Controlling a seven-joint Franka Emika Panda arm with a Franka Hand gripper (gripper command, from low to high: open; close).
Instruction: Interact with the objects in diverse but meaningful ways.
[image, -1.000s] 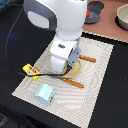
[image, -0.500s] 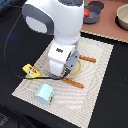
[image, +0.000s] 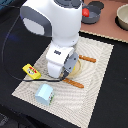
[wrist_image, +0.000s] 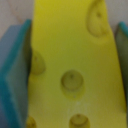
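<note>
Exterior view: the Franka arm (image: 55, 30) bends low over a striped placemat (image: 100, 75) that lies on a dark table (image: 15, 55). The gripper is in view; part of a round tan plate (image: 75, 65) shows beneath it near the mat's centre. Two orange-handled utensils (image: 87, 59) lie just beside the plate. A yellow red-marked packet (image: 31, 72) overhangs one mat edge; a light blue carton (image: 44, 93) stands near the adjacent corner. A red tomato (image: 86, 12) sits in a grey saucepan (image: 93, 18) off the mat.

Wrist view: the cheese wedge (wrist_image: 70, 60), yellow with round holes, fills the frame between the two teal fingers (wrist_image: 12, 85), which close against its sides.
</note>
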